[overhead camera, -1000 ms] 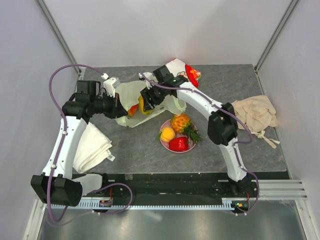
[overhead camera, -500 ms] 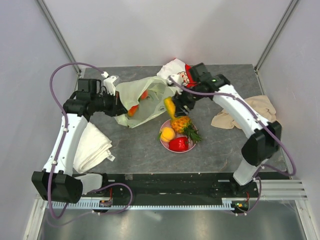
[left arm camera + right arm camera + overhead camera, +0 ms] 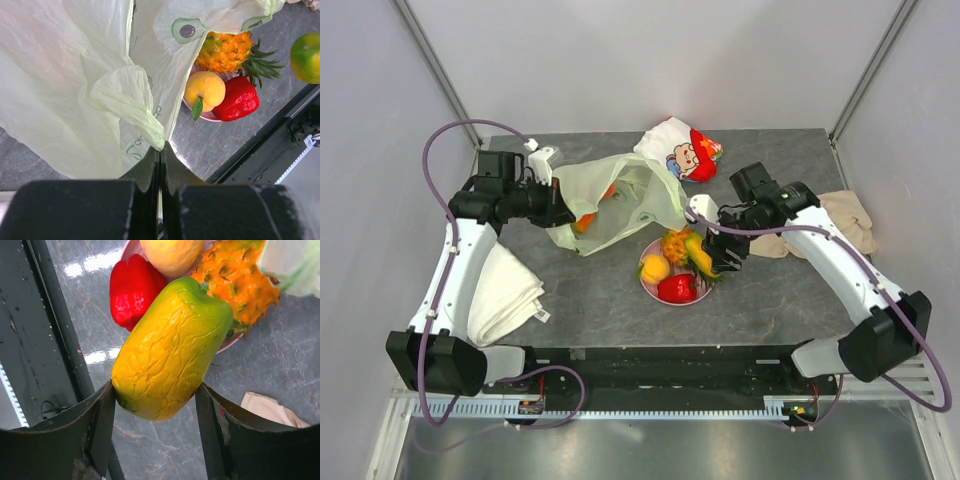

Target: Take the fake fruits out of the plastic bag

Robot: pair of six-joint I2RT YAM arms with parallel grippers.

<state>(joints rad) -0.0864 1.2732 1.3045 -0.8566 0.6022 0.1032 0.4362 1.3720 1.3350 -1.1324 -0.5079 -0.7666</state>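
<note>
Grey table point(image 3: 800, 290) fills the middle of the top view. Pale-green bag point(image 3: 620, 195) lies crumpled upper centre-left, its mouth facing right toward the plate. White towel point(image 3: 505, 295) at lower left, beige cloth point(image 3: 840, 215) at the right edge, partly under the right arm, and a cartoon pouch point(image 3: 682, 152) at upper centre just beyond the bag. Left gripper point(image 3: 160, 160) is clamped tight on a bunched fold of the bag at its left side. Right gripper point(image 3: 155, 390) grips the papaya point(image 3: 170, 347), jaws wide around it, held over the right side of the pink plate point(image 3: 645, 283) at frame centre. On the plate: pineapple point(image 3: 227, 50), red pepper point(image 3: 239, 99) and peach point(image 3: 205, 87), all touching. Two orange-red fruits point(image 3: 586, 222) show through the bag near the left gripper; which kind, can't tell.
</note>
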